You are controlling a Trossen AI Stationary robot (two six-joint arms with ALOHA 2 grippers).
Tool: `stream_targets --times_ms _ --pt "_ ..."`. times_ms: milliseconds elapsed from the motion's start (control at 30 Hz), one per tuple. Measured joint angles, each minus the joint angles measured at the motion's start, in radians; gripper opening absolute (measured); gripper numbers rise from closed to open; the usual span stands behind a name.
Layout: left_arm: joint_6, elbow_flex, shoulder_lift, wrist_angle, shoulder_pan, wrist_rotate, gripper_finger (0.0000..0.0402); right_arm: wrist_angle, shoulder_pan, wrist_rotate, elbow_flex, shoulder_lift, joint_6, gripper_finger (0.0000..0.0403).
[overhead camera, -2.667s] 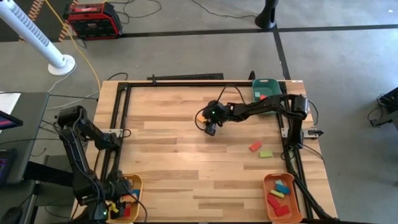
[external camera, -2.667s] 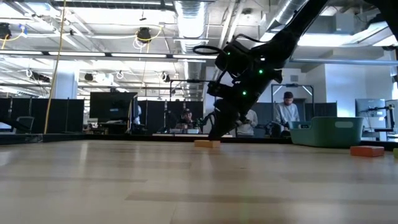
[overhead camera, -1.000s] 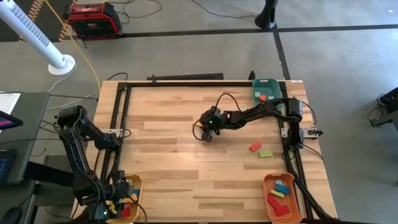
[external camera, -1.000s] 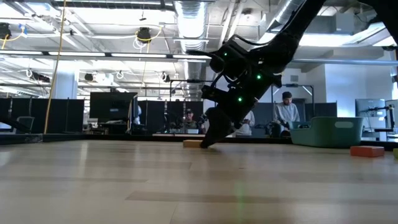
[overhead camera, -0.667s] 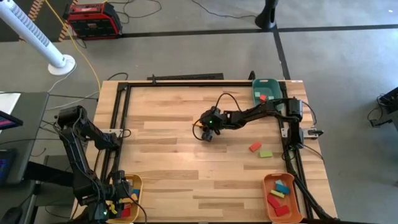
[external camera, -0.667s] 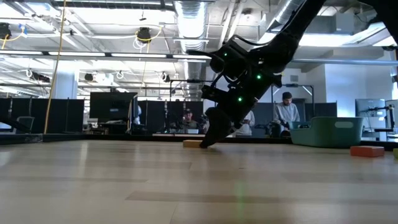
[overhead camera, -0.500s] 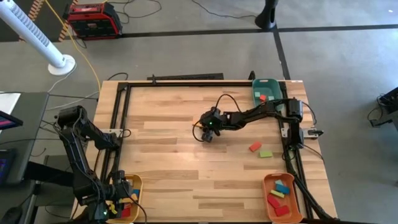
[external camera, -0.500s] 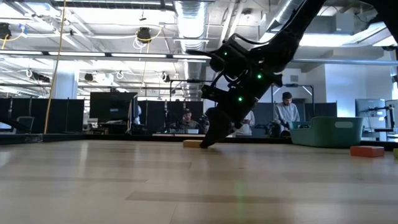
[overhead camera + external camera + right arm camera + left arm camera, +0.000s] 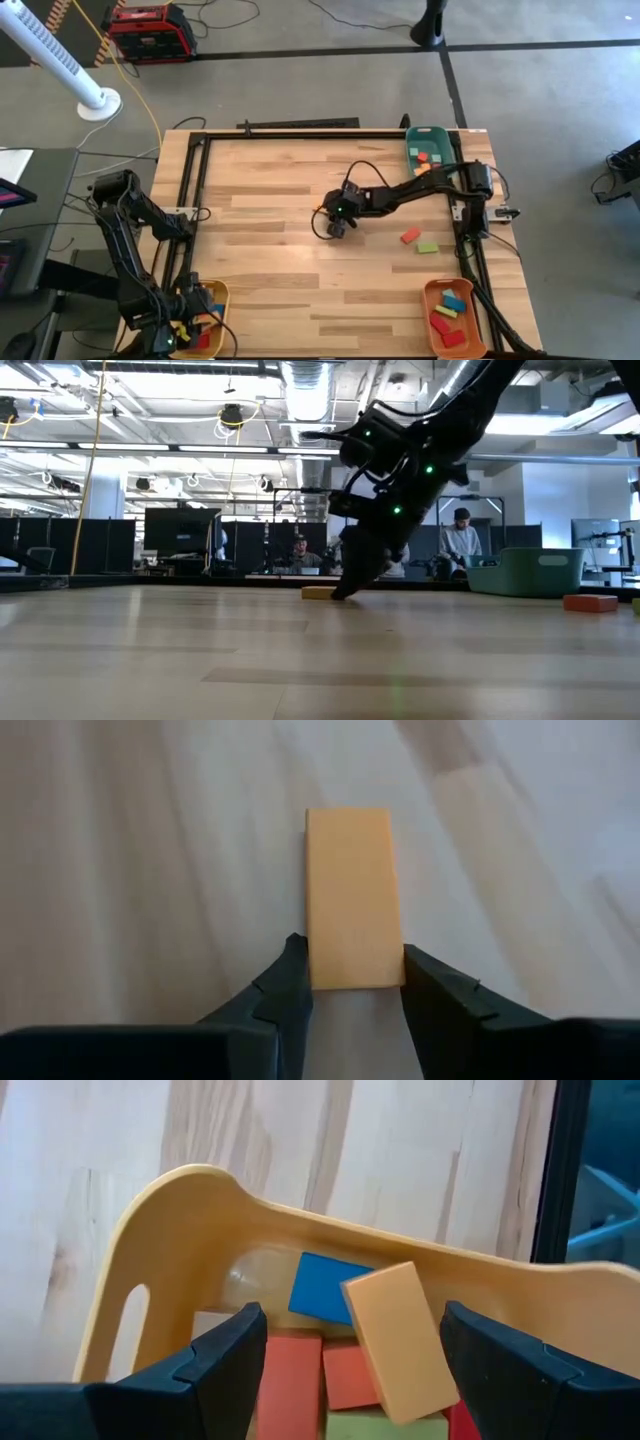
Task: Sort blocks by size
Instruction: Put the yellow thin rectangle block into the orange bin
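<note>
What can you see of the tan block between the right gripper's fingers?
The tan block is a flat rectangular bar, plain pale orange-tan with smooth faces and sharp edges. It lies flat on the wooden table, near the middle. The right gripper has one dark finger against each long side at one end of the block; the rest juts out beyond the fingertips. The low view shows it resting on the table, not lifted.

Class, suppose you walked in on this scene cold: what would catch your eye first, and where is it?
First, the right gripper near the table's middle, its fingers closed on the end of a tan block. Next, the yellow tray of blocks at the near left corner, under the waiting left gripper.
</note>
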Motion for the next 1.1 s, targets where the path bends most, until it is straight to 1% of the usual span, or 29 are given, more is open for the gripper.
stream_targets --times_ms 167,333,600,833,933,1100 --pt "0.063 0.0 -0.001 0.0 0.0 -0.001 0.0285 -0.094 0.031 0.012 -0.004 -0.059 0.029 0.0161" --pt "0.116 0.0 0.0 -0.001 0.0 -0.001 0.0285 -0.203 0.087 0.064 -0.002 -0.15 0.077 0.0161" --pt "0.142 0.0 0.0 -0.001 0.0 -0.001 0.0285 -0.461 0.212 0.154 -0.002 -0.316 0.221 0.0161" --pt "0.142 0.0 0.0 -0.001 0.0 -0.002 0.0285 -0.684 0.367 0.19 -0.002 -0.465 0.417 0.0161" --pt "0.142 0.0 0.0 0.0 0.0 -0.001 0.0285 -0.773 0.452 0.19 -0.001 -0.519 0.526 0.0161" --pt "0.142 0.0 0.0 -0.001 0.0 -0.001 0.0285 -0.882 0.622 0.188 -0.001 -0.588 0.719 0.0161"
